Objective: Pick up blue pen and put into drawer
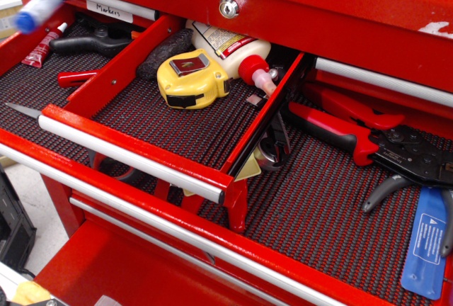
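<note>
Blue-capped, white-barrelled blue pen (39, 7), blurred, tilted, aloft at top left

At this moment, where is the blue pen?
The blue pen is in the air at the top left of the view, blurred, above the red tube and left of the "Markers" label, not yet in the drawer.

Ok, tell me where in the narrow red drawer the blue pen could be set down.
The narrow red drawer has bare mesh liner in its front half, between the silver bar handle and the yellow tape measure. The back is crowded by the tape measure and white glue bottle. The blue-capped pen is aloft at upper left.
</note>
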`<control>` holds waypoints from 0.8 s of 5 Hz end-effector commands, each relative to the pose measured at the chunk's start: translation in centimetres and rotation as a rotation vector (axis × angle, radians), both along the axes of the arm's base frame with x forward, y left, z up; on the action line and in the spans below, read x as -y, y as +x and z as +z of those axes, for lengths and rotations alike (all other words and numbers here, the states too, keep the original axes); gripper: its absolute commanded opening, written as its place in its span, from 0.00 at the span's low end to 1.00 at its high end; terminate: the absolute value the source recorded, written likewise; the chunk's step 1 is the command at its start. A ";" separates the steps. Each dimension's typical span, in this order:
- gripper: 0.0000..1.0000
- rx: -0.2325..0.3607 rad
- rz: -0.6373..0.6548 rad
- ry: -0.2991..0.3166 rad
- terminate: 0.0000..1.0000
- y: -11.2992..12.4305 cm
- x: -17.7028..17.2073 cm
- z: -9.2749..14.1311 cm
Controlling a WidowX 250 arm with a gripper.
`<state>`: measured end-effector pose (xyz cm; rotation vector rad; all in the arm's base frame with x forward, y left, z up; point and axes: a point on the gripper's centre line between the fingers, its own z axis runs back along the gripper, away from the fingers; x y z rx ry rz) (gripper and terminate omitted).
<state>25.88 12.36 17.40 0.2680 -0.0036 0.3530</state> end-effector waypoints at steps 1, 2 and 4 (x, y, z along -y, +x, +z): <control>0.00 0.126 0.122 -0.114 0.00 0.6 6.7 0.2; 1.00 0.236 0.100 -0.112 0.00 1.6 9.6 -1.4; 1.00 0.236 0.100 -0.112 0.00 1.6 9.6 -1.4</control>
